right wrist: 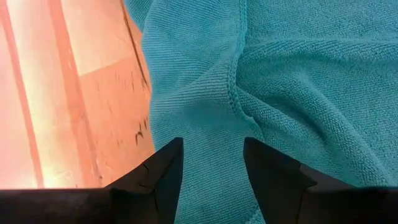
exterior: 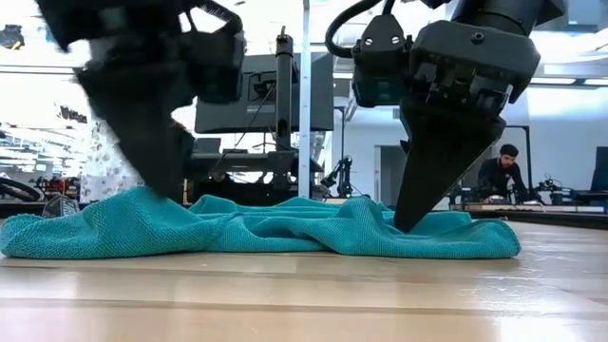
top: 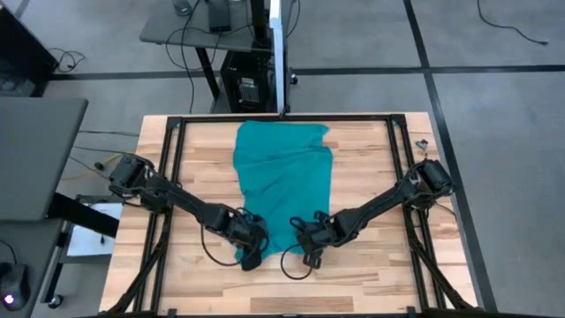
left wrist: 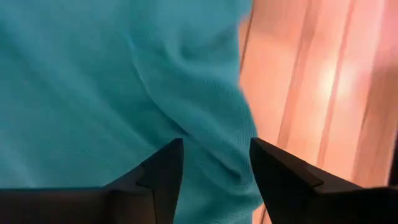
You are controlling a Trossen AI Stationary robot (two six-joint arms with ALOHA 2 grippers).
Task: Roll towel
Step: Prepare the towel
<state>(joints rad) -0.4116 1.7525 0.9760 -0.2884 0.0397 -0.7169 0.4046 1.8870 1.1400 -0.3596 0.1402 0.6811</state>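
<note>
High view, towel: the plain teal soft cloth towel [top: 284, 181] was spread lengthwise down the middle of the pale wooden slatted table [top: 371, 274].
Left gripper [top: 251, 257]: set at the towel's near left corner, fingers parted around a fold of cloth.
Right gripper [top: 311, 255]: pressed at the near right corner, fingers apart astride a hemmed ridge.
Room: a seated person [exterior: 499, 176] was seen beyond the table.
</note>
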